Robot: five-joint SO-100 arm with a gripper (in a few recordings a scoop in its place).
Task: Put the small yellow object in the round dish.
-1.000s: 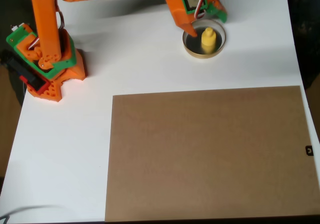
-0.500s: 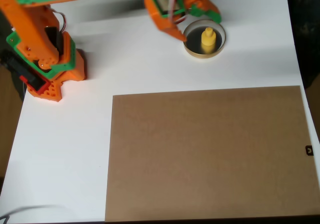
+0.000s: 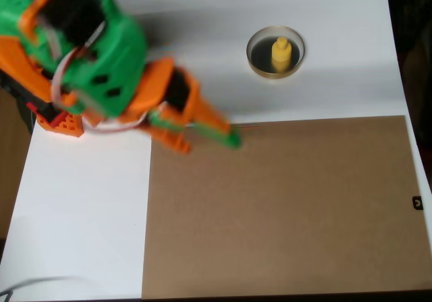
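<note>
The small yellow object (image 3: 281, 53) stands upright inside the round dish (image 3: 275, 76), near the table's back right in the overhead view. The dish has a dark inside and a thin tan rim. My gripper (image 3: 208, 140) is blurred with motion and hangs well to the left of and in front of the dish, over the back left corner of the brown board. Its orange finger and green-tipped finger are spread apart with nothing between them. Nothing touches the dish or the yellow object.
A large brown board (image 3: 283, 207) covers the front right of the white table (image 3: 81, 214). The arm's orange base (image 3: 64, 118) sits at the left edge, with the folded green and orange arm above it. Dark floor lies past the right edge.
The gripper has pulled away from the dish, swinging left and toward the front to the board's corner. The arm has folded over its base. The yellow object stays in the dish.
</note>
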